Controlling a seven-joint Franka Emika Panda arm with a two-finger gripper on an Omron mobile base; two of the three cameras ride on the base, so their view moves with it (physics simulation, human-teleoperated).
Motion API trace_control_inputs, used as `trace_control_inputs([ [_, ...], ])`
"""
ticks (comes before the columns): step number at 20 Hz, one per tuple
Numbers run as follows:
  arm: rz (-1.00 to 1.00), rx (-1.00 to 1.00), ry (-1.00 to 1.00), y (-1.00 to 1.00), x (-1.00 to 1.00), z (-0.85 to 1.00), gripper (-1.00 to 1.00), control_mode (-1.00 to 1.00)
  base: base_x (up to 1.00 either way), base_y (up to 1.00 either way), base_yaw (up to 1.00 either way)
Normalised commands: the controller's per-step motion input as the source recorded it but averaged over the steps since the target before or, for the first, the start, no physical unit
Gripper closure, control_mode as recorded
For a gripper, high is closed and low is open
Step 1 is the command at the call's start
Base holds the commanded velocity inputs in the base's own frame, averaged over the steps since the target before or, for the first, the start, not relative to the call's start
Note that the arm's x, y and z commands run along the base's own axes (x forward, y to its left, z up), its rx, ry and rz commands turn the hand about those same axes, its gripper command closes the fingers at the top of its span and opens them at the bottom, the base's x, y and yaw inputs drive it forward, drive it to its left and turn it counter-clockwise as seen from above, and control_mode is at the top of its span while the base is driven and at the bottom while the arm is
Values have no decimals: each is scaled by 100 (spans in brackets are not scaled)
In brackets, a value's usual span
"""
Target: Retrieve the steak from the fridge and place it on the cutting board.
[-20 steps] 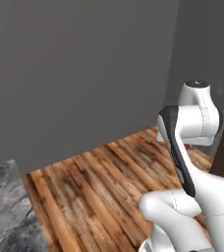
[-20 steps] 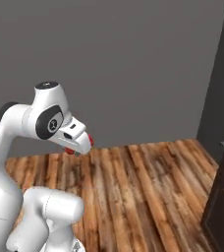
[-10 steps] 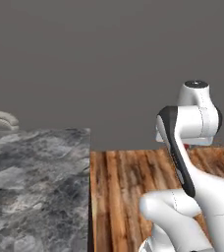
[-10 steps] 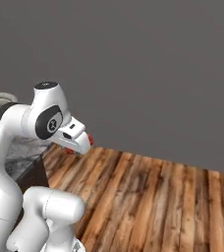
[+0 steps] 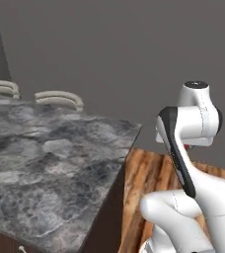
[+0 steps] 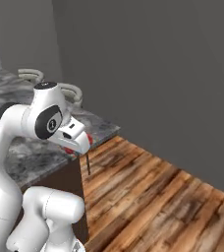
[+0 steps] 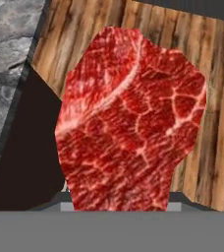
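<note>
A grey marbled table [image 5: 50, 163] fills the left side of the room, its top reaching forward to a corner beside the robot. At the table's far edge stand two pale curved chair backs [image 5: 59, 99], one near the far left corner and one further along. The table's side panel is dark, almost black, and drops straight to a wood plank floor [image 6: 168, 197] that runs off to the right. Plain grey walls close the room behind.

The white arm [image 5: 191, 148] rises just off the table's right edge, folded at the elbow, with its hand tucked low in front of the body. From the right side, a sliver of red shows under the hand, just beyond the table's near corner and above the floor: that is the steak [image 6: 77, 147], carried in the air by the gripper [image 6: 79, 146].

Seen from the hand itself, the steak [image 7: 131, 123] is large and close, bright red with pale marbling lines, standing up from the bottom where the gripper [image 7: 119, 199] pinches it. The fingers themselves are hidden behind the meat. To the steak's left lie the grey table top and its dark side; to its right and above, the floor planks.
</note>
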Motion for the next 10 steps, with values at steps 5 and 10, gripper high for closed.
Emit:
trace_control_inputs([
  [5, 0, 0, 0, 0, 0, 0, 100, 100, -7, 11, 71],
  [10, 0, 0, 0, 0, 0, 0, 100, 100, -42, 85, 55],
])
